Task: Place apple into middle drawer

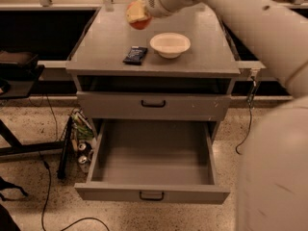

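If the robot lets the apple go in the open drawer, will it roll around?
Probably a little: the apple, held in the gripper above the tabletop, is round, and the middle drawer has a flat floor. Its walls should likely stop it. It looks unsquashed in the grip, so probably firm.

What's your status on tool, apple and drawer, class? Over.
Tool above cabinet top, shut on apple. Middle drawer open below, apple not in. Nothing blocking.
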`<state>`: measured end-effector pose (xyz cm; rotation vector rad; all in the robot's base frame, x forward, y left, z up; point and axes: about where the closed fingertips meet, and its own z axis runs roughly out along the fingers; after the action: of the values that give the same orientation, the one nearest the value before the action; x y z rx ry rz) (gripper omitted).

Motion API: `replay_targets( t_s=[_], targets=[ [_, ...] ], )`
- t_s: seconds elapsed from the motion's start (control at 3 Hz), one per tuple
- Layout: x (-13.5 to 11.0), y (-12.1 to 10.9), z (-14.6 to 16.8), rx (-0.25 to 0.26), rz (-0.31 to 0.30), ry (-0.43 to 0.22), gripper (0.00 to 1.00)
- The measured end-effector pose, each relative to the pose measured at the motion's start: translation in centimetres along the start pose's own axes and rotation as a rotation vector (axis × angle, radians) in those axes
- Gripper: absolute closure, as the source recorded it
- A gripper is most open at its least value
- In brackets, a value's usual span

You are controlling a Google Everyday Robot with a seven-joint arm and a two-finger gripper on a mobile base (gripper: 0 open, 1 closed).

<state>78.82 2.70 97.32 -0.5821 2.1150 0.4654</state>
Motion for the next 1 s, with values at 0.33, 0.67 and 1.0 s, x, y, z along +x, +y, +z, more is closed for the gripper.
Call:
replay_targets(
  t_s=[0.33, 0.67, 1.0],
  targets=[
    [3.6, 2.3, -5.5, -0.076, 0.002, -0.025, 1.0],
    [11.4, 3.4, -9.3, -0.135, 0.02, 0.051, 1.0],
    [21.5, 3.1, -11.8, -0.167, 0.049, 0.194, 1.0]
  ],
)
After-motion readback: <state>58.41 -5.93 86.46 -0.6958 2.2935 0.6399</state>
